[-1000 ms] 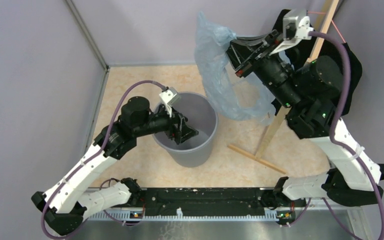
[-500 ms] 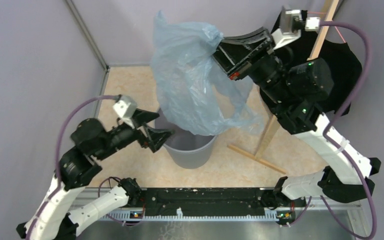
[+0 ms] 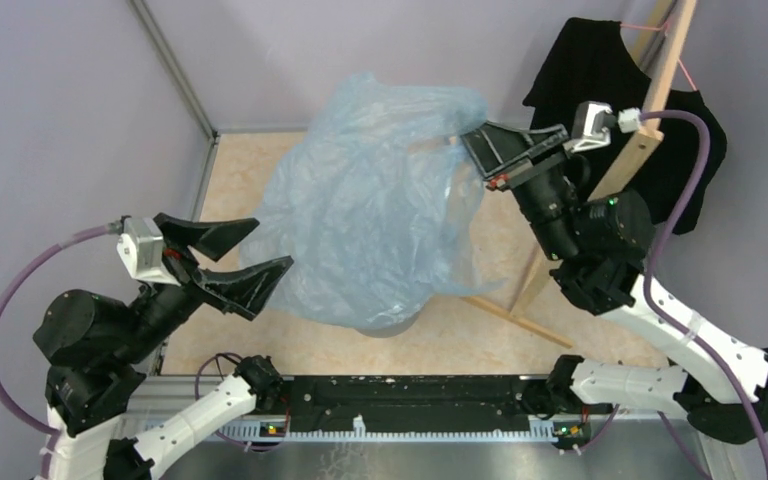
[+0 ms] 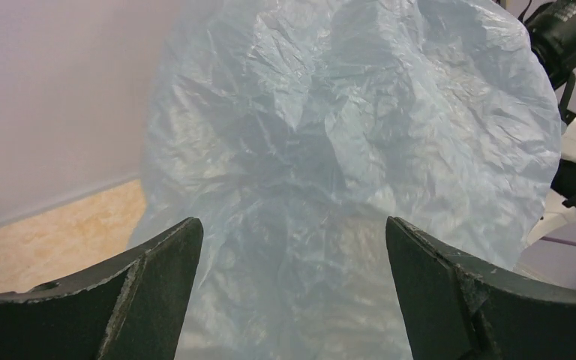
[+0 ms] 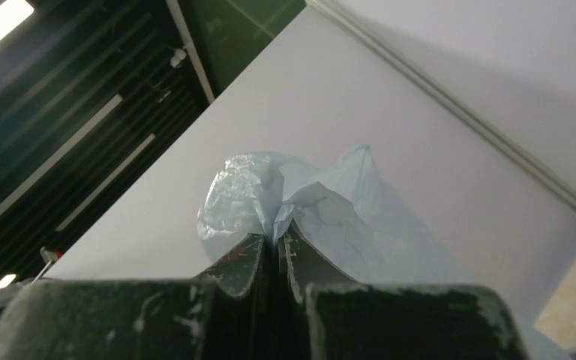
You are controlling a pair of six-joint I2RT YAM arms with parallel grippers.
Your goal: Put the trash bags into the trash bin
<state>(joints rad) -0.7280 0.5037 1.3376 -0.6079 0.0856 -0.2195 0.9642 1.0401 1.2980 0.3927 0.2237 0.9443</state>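
Observation:
A large pale blue translucent trash bag (image 3: 370, 210) hangs spread out in the air above the middle of the floor. My right gripper (image 3: 472, 143) is shut on its upper right edge and holds it high; the right wrist view shows the film (image 5: 300, 199) pinched between the closed fingers. The bag hangs over the grey trash bin (image 3: 390, 322), of which only a sliver of the bottom shows. My left gripper (image 3: 270, 245) is open and empty, raised at the left, its jaws wide apart and facing the bag (image 4: 330, 150) just short of it.
A wooden stand (image 3: 650, 110) with a black T-shirt (image 3: 600, 70) stands at the back right, its base slat (image 3: 510, 318) on the floor right of the bin. Purple walls enclose the left and back. The beige floor (image 3: 250, 170) shows at the back left.
My right gripper has turned with the bag, and it has spread over the bin. My left gripper has come out of the bin, risen and pulled back to the left, open.

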